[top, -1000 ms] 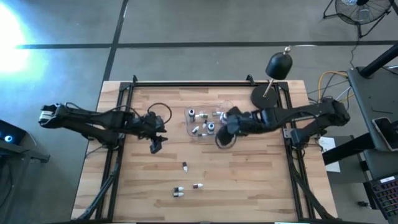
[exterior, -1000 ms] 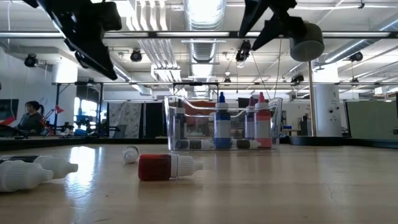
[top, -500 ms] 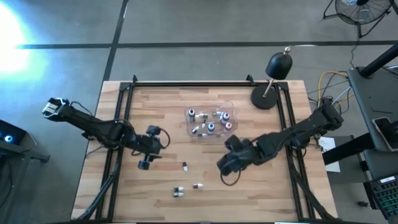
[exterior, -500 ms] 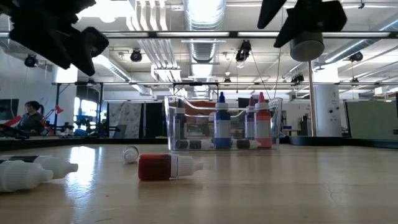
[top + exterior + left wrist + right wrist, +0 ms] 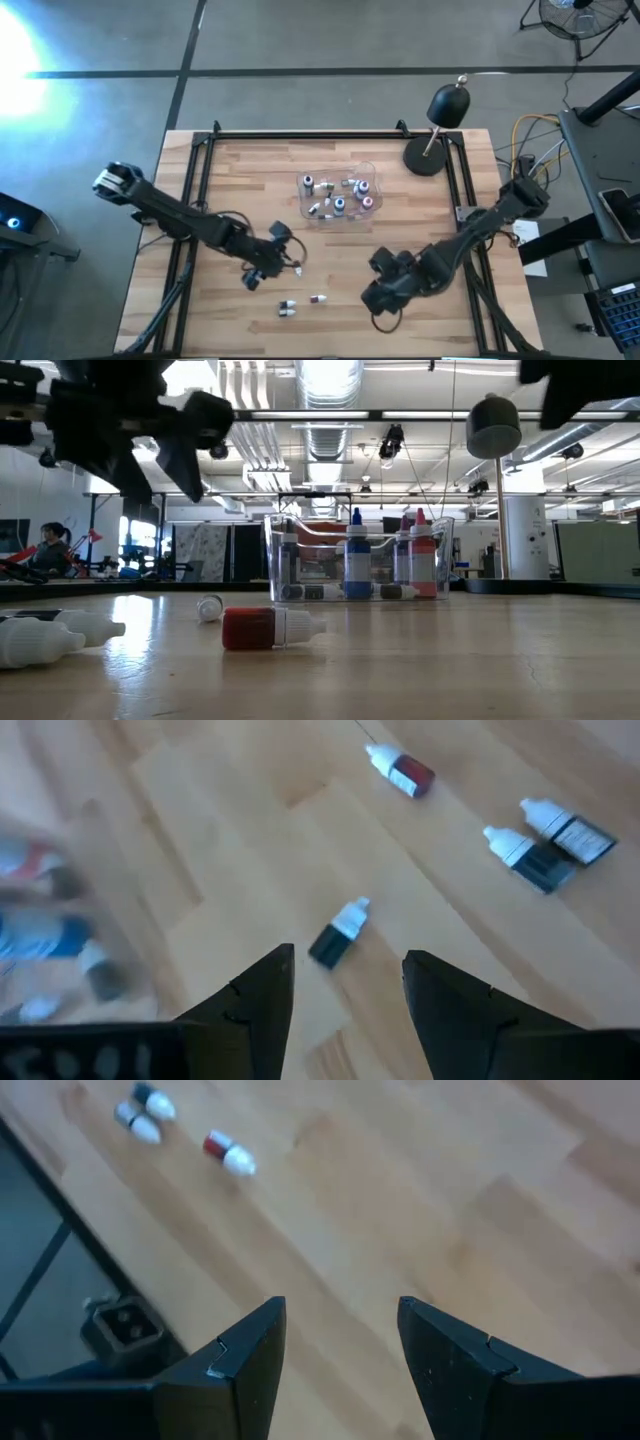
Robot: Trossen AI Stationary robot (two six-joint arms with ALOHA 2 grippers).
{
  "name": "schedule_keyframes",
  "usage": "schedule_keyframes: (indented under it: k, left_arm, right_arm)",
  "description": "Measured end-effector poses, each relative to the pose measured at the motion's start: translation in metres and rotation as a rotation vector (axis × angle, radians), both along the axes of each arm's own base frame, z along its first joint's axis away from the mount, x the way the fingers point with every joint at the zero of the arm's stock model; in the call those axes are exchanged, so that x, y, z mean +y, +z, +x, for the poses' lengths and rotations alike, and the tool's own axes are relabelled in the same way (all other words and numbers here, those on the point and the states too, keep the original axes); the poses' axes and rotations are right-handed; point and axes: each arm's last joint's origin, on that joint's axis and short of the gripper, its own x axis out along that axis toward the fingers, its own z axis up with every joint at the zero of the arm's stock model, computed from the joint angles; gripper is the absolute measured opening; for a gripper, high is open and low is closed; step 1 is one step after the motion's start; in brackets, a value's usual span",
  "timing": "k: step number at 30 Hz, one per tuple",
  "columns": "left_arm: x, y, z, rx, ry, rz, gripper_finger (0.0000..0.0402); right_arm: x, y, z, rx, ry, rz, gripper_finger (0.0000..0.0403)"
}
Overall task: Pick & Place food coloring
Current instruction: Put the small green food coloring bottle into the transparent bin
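Here both arms reach low, left end effector [image 5: 345, 975] and right end effector [image 5: 338, 1330] spread, empty.

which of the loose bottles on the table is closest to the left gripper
The dark-bodied bottle with the white cap, lying alone just ahead of the open left gripper. The red bottle and the two paired bottles lie farther off.

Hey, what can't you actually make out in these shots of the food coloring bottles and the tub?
- Bottles in the clear tub: too small in the high view to count; blurred at the left wrist view's edge.
- Bottle beside the left hand: mostly hidden in the high view; the left wrist view shows the dark bottle.
- Right hand: cut off by the low view's top edge.
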Motion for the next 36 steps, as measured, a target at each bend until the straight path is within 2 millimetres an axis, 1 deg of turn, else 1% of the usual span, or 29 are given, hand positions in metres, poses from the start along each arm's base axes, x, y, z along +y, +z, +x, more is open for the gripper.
schedule_keyframes:
  k: [7, 11, 15, 21, 26, 32, 36]
  left_arm:
    - [-0.017, -0.018, 0.041, 0.135, -0.147, 0.112, 0.0163]
    - [-0.019, -0.027, 0.058, 0.2, -0.188, 0.165, 0.0163]
    - [-0.016, -0.034, 0.07, 0.264, -0.207, 0.204, 0.0163]
    - [-0.003, -0.04, 0.078, 0.336, -0.253, 0.218, 0.0163]
    - [0.008, -0.044, 0.083, 0.347, -0.256, 0.203, 0.0163]
    - [0.009, -0.045, 0.083, 0.35, -0.287, 0.154, 0.0163]
    - [0.008, -0.048, 0.083, 0.362, -0.297, 0.143, 0.0163]
  right_arm:
    - [0.031, 0.0, -0.024, 0.005, 0.008, 0.038, 0.0187]
    - [0.042, -0.001, -0.035, -0.009, 0.004, 0.019, 0.0187]
    - [0.048, 0.0, -0.041, -0.042, -0.01, -0.006, 0.0187]
    - [0.046, -0.002, -0.044, -0.037, -0.038, -0.043, 0.0187]
    - [0.044, -0.003, -0.046, -0.018, -0.073, -0.044, 0.0187]
    - [0.043, -0.003, -0.046, -0.025, -0.103, -0.061, 0.0187]
    - [0.042, -0.003, -0.046, -0.044, -0.111, -0.079, 0.0187]
